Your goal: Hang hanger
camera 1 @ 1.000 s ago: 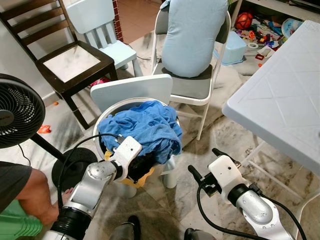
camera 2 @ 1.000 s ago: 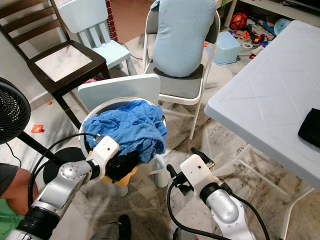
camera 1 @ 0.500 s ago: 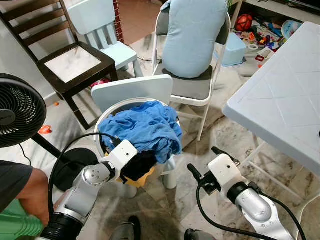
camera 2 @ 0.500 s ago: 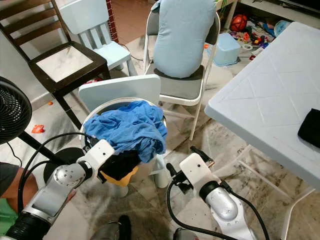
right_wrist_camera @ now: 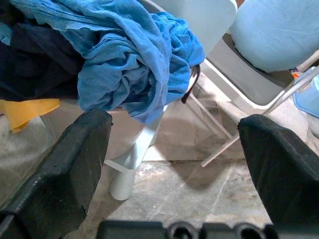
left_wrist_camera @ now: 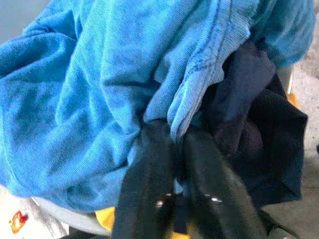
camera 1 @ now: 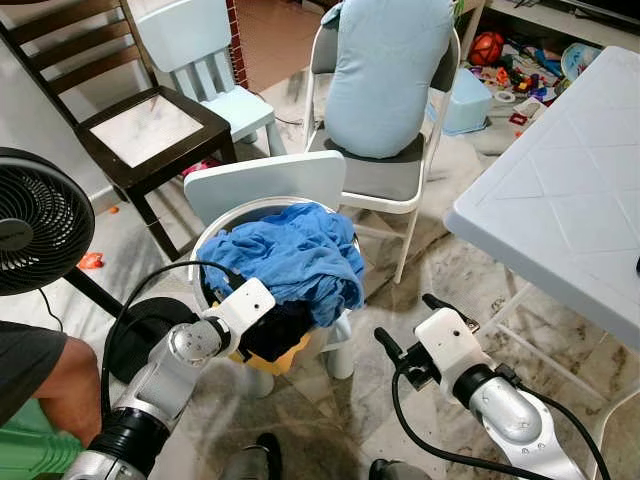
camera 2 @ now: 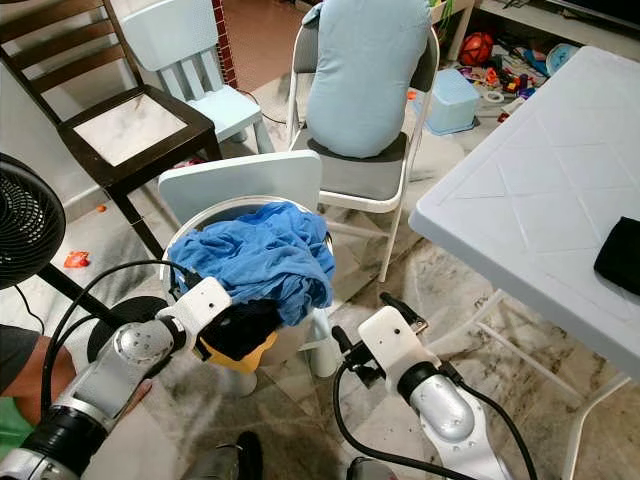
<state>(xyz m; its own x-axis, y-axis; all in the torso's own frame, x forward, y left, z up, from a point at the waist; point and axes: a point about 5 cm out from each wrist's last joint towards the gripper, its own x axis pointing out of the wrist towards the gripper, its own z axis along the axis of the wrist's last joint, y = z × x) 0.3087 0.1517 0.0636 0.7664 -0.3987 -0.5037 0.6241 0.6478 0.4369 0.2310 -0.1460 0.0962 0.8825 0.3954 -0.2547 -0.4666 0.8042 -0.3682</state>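
A round white laundry basket (camera 1: pixel 214 228) stands on a small white chair, heaped with a blue garment (camera 1: pixel 290 250); dark cloth (camera 1: pixel 282 328) and yellow cloth (camera 1: pixel 280 357) spill over its near rim. My left gripper (left_wrist_camera: pixel 174 132) is pushed into the heap at the near rim, its two black fingers (left_wrist_camera: pixel 149 169) shut on a fold of the blue garment. A thin black hook-shaped piece (right_wrist_camera: pixel 192 82) sticks out from under the blue garment; what it belongs to is hidden. My right gripper (camera 1: pixel 412 325) hovers low over the floor, right of the basket, open and holding nothing.
A black fan (camera 1: pixel 35 220) stands at the left, its base beside the basket. A person's leg (camera 1: pixel 50 375) is at the lower left. A folding chair (camera 1: pixel 385 180) with a pale blue cushion stands behind the basket, and a white table (camera 1: pixel 560 210) is at the right.
My left wrist has shifted slightly along the basket's near rim, and more dark cloth now hangs out there. The person's leg has hardly moved. The right arm has hardly moved.
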